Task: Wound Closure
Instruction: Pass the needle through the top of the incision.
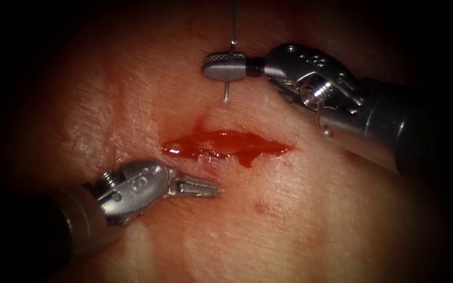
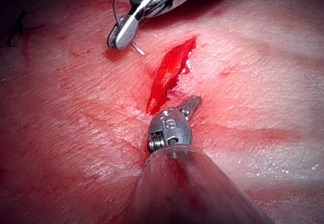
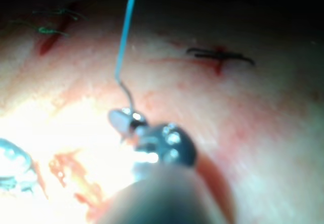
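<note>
Left gripper (image 1: 200,187) closed, empty beside cut (image 1: 226,145); right gripper (image 1: 225,66) clamping needle (image 1: 228,89) above.

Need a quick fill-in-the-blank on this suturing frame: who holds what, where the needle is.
1. The needle is held by the ____ tool, with its tip free above the tissue.
2. The left tool, jaws shut, holds ____.
3. From the needle's upper end runs a blue ____.
4. The red fluid lies in the ____, between the two tools.

Missing words: right; nothing; thread; cut
</note>
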{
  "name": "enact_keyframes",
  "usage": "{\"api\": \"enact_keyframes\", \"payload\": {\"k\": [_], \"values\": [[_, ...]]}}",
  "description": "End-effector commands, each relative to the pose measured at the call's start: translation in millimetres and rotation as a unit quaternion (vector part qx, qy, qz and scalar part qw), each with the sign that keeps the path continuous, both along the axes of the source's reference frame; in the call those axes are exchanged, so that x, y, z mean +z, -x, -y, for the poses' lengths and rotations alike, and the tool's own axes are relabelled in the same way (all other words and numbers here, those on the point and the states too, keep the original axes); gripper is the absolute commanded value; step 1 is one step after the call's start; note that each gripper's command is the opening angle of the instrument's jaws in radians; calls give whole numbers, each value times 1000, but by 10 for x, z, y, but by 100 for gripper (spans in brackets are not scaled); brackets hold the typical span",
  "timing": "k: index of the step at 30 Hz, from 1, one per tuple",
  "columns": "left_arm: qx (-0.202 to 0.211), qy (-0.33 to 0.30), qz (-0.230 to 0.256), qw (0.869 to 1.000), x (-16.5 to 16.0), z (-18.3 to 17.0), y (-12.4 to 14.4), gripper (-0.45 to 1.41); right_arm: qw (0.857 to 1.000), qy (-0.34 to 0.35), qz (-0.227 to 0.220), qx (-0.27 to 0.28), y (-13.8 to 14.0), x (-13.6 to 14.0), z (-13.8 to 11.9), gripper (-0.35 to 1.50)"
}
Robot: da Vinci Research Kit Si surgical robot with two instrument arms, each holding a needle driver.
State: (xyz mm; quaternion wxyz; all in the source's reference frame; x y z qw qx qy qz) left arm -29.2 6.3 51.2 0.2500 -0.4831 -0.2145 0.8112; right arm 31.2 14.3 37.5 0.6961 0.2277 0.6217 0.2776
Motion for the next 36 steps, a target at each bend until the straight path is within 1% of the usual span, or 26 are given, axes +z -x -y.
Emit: {"api": "enact_keyframes", "payload": {"k": [1, 2, 3, 4, 7, 15, 20, 29, 36], "values": [[0, 1, 1, 1000, 7, -3, 4, -45, 999, 48, 5, -7, -3, 7, -12, -35], [0, 1, 1, 1000, 7, -3, 4, -45, 998, 66, 6, -9, -3, 7, -14, -35], [0, 1, 1, 1000, 7, -4, 4, -45, 994, 109, 10, -15, -1, 8, -17, -35], [0, 1, 1, 1000, 7, -4, 4, -45, 994, 109, 10, -15, -1, 8, -17, -35], [0, 1, 1, 1000, 7, -4, 4, -45, 990, 137, 14, -20, 0, 9, -21, -35], [1, 1, 1, 1000, 8, -4, 4, -45, 990, 142, 18, -15, 1, 11, -29, -35], [0, 2, 1, 1000, 10, -4, 4, -45, 994, 109, 15, -8, 1, 11, -33, -35], [0, 3, 1, 1000, 12, -3, 5, -45, 997, 74, 13, -1, -2, 11, -34, -35], [1, 3, -1, 1000, 12, -2, 5, -45, 1000, -2, 3, 8, -5, 9, -32, -35]]}}
